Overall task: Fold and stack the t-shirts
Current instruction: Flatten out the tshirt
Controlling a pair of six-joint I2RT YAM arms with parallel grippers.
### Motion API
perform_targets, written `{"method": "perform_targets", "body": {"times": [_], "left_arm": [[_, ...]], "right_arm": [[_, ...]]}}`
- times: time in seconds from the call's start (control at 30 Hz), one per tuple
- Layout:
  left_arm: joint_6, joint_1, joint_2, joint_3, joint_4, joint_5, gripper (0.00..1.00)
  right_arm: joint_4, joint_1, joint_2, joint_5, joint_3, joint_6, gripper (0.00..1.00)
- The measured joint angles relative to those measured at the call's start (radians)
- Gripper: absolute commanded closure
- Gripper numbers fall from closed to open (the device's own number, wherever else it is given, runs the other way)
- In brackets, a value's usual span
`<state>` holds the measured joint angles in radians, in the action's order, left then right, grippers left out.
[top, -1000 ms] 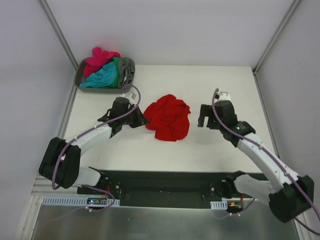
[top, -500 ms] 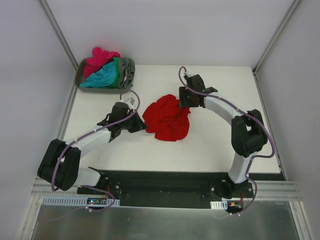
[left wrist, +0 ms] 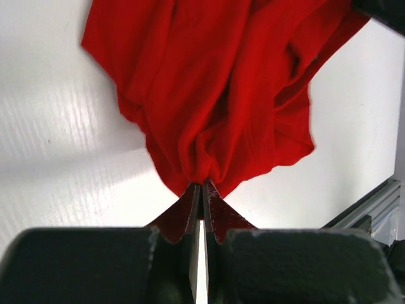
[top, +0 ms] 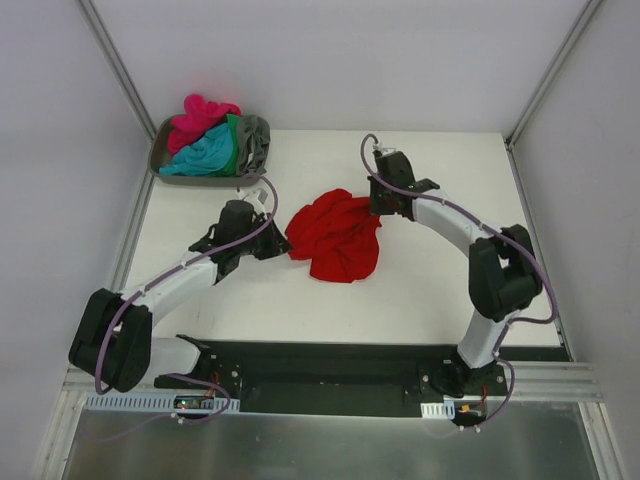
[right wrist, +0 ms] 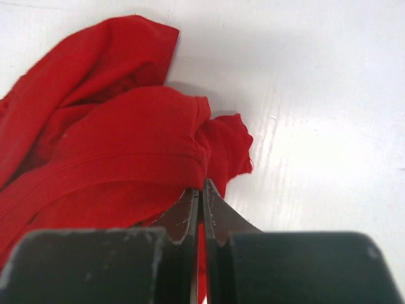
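Gripping red t-shirt point(top: 335, 235): left pincer point(left wrist: 201, 190), right pincer point(right wrist: 200, 187), closed.

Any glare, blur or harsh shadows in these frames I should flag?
Top external: evenly lit, sharp, only soft shadows beside the red t-shirt. Left wrist: bright streaky glare on the table; left gripper body soft-focus. Right wrist: right gripper body likewise blurred, cloth sharp.

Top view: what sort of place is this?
Likely a robot test cell: two arms bolted to a white table, bare white walls around it, a grey tray of spare t-shirts.
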<state>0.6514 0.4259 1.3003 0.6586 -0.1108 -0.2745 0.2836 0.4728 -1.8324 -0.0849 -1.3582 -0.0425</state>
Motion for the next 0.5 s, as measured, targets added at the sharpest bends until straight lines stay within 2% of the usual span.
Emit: {"method": "perform_targets", "body": {"times": [0.1, 0.27, 0.37, 0.5], "left_arm": [[-0.031, 0.000, -0.067, 0.043, 0.033, 0.023, 1.00], [-0.104, 0.000, -0.245, 0.195, 0.086, 0.115, 1.00], [-0.150, 0.000, -0.328, 0.336, 0.108, 0.164, 1.00], [-0.198, 0.000, -0.389, 0.519, 0.109, 0.182, 1.00]], "right_arm": [[-0.011, 0.000, 0.125, -0.021, 0.057, 0.018, 0.99], [0.007, 0.000, 0.436, -0.019, 0.095, 0.076, 0.99], [0.034, 0.001, 0.616, 0.004, 0.047, 0.102, 1.00], [0.066, 0.016, 0.783, 0.078, -0.097, 0.134, 0.99]]}}
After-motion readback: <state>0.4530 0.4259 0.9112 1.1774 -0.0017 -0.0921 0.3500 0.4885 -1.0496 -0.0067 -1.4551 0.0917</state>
